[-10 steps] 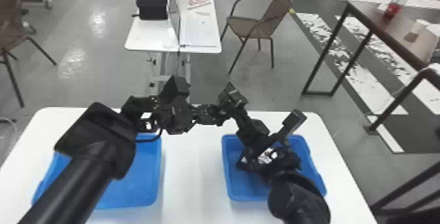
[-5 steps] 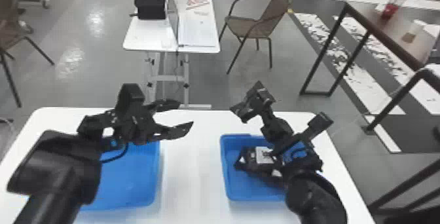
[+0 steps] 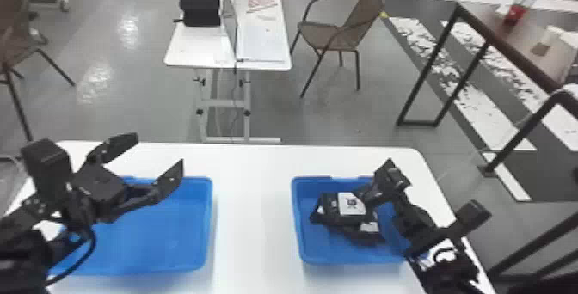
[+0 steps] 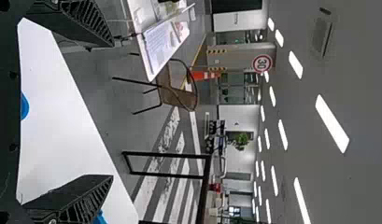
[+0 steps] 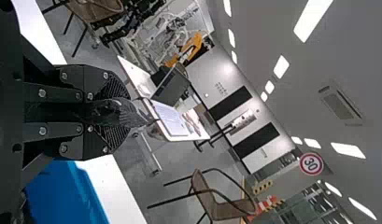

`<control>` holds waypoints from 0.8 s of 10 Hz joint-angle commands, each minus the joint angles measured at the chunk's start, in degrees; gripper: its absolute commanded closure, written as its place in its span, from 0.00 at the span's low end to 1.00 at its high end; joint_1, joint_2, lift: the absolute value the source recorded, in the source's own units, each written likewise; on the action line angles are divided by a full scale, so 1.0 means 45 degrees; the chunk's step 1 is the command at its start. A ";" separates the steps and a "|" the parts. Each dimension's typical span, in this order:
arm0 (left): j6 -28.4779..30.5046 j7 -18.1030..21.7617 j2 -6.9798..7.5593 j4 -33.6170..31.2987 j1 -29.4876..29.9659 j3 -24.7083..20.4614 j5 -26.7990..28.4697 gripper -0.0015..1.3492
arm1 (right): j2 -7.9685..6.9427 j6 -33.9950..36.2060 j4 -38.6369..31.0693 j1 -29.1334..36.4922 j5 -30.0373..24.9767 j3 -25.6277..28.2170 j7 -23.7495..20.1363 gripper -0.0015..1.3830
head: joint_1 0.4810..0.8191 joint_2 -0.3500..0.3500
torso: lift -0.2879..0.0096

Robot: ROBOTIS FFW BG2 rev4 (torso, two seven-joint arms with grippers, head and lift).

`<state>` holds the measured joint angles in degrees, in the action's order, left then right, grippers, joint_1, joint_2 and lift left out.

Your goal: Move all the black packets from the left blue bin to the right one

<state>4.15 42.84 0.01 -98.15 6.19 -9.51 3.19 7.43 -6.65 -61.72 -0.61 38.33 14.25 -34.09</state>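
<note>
Some black packets crosswise in right bin, left hand spread, right hand gripping outward-pointing packet

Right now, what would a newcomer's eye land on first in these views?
First, the two bright blue bins on the white table. Next, black packets with white labels in the right bin, and the left gripper raised wide open near the left bin.

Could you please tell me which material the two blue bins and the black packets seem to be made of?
The left bin and right bin look like smooth moulded plastic: even colour, rounded corners. The packets seem flexible plastic film or foil, semi-glossy, judging by creases and highlights; which one, I cannot tell.
</note>
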 commanded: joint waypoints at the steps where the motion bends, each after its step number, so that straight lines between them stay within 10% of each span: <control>1: 0.0367 -0.0204 -0.0035 -0.1020 0.0695 -0.0485 -0.0415 0.00 | -0.0128 0.0346 -0.0581 0.0742 0.0154 0.0701 0.0037 0.93 | 0.63 0.25 | 0.97; 2: 0.0269 -0.0224 -0.0035 -0.1040 0.0793 -0.0914 -0.0493 0.00 | -0.0089 0.0893 -0.0483 0.0722 0.0095 0.0760 0.0018 0.92 | 0.63 0.24 | 0.97; 5: 0.0211 -0.0224 -0.0035 -0.1020 0.0461 -0.1012 -0.0474 0.00 | -0.0089 0.1577 0.1080 -0.0645 -0.0823 0.0604 -0.0900 0.26 | 0.63 0.30 | 0.97; 8: -0.0141 -0.0282 -0.0035 -0.1020 0.0695 -0.1305 -0.0650 0.00 | -0.0714 0.0483 -0.2182 0.1308 -0.3303 0.1951 0.0643 0.08 | 0.63 0.31 | 0.97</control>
<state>3.94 41.54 0.00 -102.74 8.70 -14.87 0.35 5.18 -3.58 -67.48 2.47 25.49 21.51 -31.49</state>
